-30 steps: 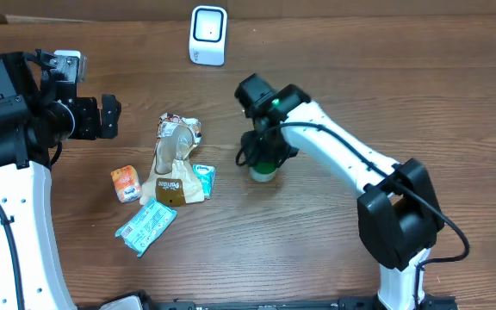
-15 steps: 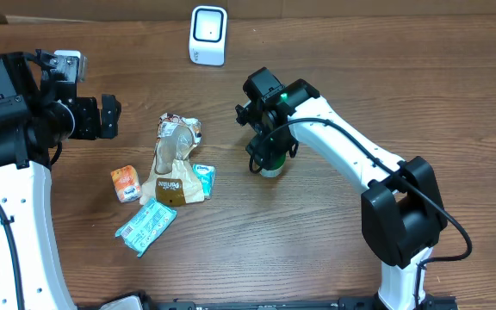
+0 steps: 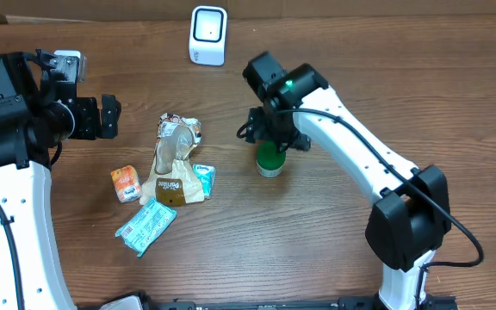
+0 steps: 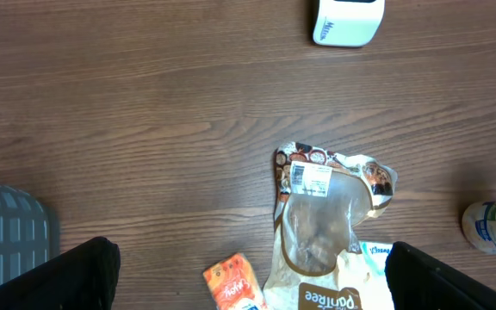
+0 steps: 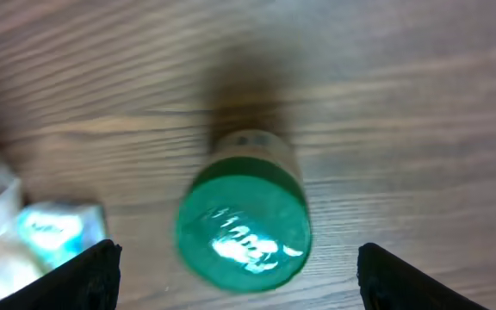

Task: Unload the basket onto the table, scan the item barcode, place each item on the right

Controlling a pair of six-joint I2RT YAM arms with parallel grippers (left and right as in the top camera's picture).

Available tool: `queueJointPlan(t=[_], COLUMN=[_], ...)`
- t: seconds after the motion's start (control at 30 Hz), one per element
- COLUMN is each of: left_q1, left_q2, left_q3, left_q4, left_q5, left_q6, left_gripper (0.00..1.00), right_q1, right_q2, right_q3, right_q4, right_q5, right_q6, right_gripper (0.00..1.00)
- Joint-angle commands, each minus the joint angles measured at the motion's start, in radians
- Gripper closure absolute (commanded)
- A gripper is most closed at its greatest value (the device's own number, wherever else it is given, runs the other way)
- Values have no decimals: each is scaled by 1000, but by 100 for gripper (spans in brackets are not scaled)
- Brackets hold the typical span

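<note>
Right now the green-capped bottle (image 3: 270, 158) stands on the desk (image 3: 317, 250) just right of the frame's centre in the overhead view, cap up. The right fingers (image 5: 76, 280) are spread wide. In the right wrist view they sit at the two lower corners, with the bottle between them and clear of both, so nothing is gripped. The white scanner (image 3: 208, 34) sits at the top of the overhead frame, well apart from the bottle. Left of the bottle lies a clear bag (image 3: 174, 159) among an orange packet (image 3: 126, 182) and a teal packet (image 3: 145, 227). At the left edge, the left fingers (image 4: 58, 280) are also fully spread and hold nothing. A grey basket (image 4: 7, 232) shows at the lower left of the left wrist view.
</note>
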Motion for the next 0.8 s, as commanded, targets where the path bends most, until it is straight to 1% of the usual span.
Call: queueJointPlan(t=[0.0, 0.17, 0.4, 0.47, 0.67, 0.77], left_q1=[7, 7, 7, 7, 7, 7], left_q2=[3, 3, 3, 3, 3, 3], left_q3=[5, 5, 5, 5, 5, 5], left_q4=[3, 3, 3, 3, 3, 3], left_q5=[-2, -2, -2, -2, -3, -3], left_q6=[23, 23, 23, 23, 23, 23], left_gripper=[0, 0, 0, 0, 0, 0], right_q1=[-2, 1, 7, 7, 7, 5], right_q2=[-3, -2, -2, -2, -2, -3], right_q3=[-60, -105, -209, -222, -223, -222], right_q4=[39, 78, 178, 183, 185, 188], right_q5=[24, 13, -25, -24, -24, -24], right_q6=[166, 189, 189, 188, 179, 122], right_gripper=[15, 15, 16, 17, 27, 30])
